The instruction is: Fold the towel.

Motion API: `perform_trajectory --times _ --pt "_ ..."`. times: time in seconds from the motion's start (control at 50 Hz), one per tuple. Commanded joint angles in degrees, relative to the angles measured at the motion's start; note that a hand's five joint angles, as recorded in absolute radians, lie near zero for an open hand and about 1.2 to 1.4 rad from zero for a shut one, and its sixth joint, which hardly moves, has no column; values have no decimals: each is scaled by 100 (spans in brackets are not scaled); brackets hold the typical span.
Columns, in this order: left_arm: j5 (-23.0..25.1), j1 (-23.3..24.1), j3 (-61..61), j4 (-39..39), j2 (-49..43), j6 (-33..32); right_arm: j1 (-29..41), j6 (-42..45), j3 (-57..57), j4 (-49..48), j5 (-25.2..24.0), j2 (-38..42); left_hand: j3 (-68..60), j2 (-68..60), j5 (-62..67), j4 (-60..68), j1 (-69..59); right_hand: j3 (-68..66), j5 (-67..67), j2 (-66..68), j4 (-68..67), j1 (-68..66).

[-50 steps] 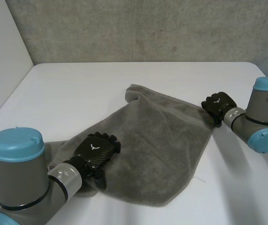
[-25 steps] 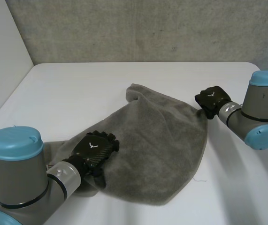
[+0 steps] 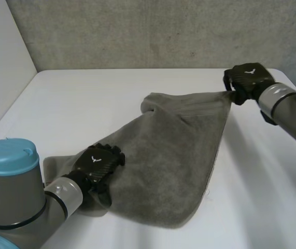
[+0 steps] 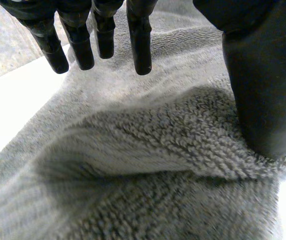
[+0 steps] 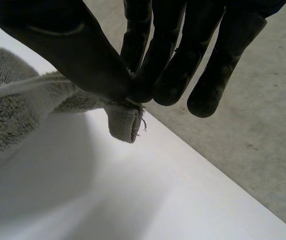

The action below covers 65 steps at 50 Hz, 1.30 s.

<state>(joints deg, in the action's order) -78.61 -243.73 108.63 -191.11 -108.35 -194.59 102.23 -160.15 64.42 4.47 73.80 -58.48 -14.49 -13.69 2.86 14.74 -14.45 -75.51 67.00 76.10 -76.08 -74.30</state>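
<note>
So, soft limp towel (image 3: 179, 150) is sagging: right hand (image 3: 247, 80) is pinching a corner, left hand (image 3: 98, 162), spread open, is pressing the near end.

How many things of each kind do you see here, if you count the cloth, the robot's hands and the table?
towel: 1
hands: 2, the left hand and the right hand
table: 1
Total: 4

Grey arms (image 3: 60, 196), light-blue caps (image 3: 5, 155), black left hand (image 3: 99, 163), black right hand (image 3: 247, 79), white marks, perhaps logos
</note>
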Motion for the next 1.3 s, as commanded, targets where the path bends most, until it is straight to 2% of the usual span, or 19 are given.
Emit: perform_trajectory --times 0.02,0.1,0.12,0.14,0.16,0.18,0.2,0.22,0.24,0.42,0.52,0.64,0.68,0.7,0.72,0.74,1.06,1.22,1.3 --pt "21 -16 202 -40 -10 -35 -248 2 686 10 -50 -498 142 62 21 -167 138 -449 300 390 -392 -570" --pt "30 -78 238 -31 -10 -88 -344 238 1106 1 -85 -541 -111 -191 274 86 -115 -449 300 390 -392 -570" --pt "39 -130 255 -31 -2 -184 -388 317 1229 1 -120 -559 -960 -1040 1123 935 -964 -449 300 390 -392 -570" --pt "47 -174 273 -31 -1 -316 -388 318 1231 1 -120 -559 -2567 -2647 2730 2542 -2571 -449 300 390 -392 -570" --pt "47 -175 273 -31 -1 -317 -406 379 1326 -8 -172 -585 -2583 -2664 2746 2558 -2587 -449 300 390 -392 -570" --pt "65 -209 282 -49 7 -456 -406 380 1327 -8 -173 -586 -4865 -4945 5028 4840 -4869 -449 300 390 -392 -570" --pt "65 -210 282 -49 7 -457 -432 397 1397 -8 -216 -612 -4888 -4968 5051 4863 -4892 -449 300 390 -392 -570" --pt "126 -262 247 -58 -1 -588 -458 406 1485 -8 -260 -638 -6535 -6615 6697 6509 -6538 -449 300 390 -392 -570" --pt "222 -332 186 -66 16 -711 -459 406 1486 -8 -261 -638 -6551 -6631 6714 6526 -6555 -449 300 390 -392 -570" --pt "663 -676 -1256 -207 429 -897 -476 310 1617 -25 -340 -770 -6551 -6631 6714 6526 -6555 -449 300 390 -392 -570" --pt "636 -737 -2905 -681 -596 -835 -467 283 1697 -34 -314 -779 -6551 -6631 6714 6526 -6555 -449 300 390 -392 -570" --pt "645 -851 -3770 -550 -1469 -791 -353 204 1872 -78 -314 -779 -6066 -6146 6228 6040 -6069 -449 300 390 -392 -570" --pt "628 -860 -3945 -314 -1749 -774 -300 160 1907 -113 -322 -779 -1498 -1579 1661 1473 -1502 -449 300 390 -392 -570" --pt "628 -860 -3946 -313 -1750 -774 -257 108 1942 -148 -314 -779 -1474 -1554 1636 1448 -1477 -449 300 390 -392 -570" --pt "619 -860 -3937 -208 -1785 -791 -230 64 1960 -157 -314 -779 -208 -288 371 183 -211 -449 300 390 -392 -570" --pt "610 -860 -3876 -120 -1786 -791 -230 63 1960 -157 -314 -779 138 58 25 -163 134 -449 300 390 -392 -570" --pt "698 -983 -1742 -189 -942 -747 -107 46 2048 -175 -322 -709 74 -6 89 -99 71 -449 300 390 -392 -570" --pt "1119 -878 -1432 -312 -1134 -774 -107 63 2039 -183 -314 -647 57 -23 105 -83 54 -449 300 390 -392 -570" --pt "1120 -817 -1546 -365 -1433 -800 -107 63 2066 -183 -314 -647 -26 -106 189 1 -30 -449 300 390 -392 -570"
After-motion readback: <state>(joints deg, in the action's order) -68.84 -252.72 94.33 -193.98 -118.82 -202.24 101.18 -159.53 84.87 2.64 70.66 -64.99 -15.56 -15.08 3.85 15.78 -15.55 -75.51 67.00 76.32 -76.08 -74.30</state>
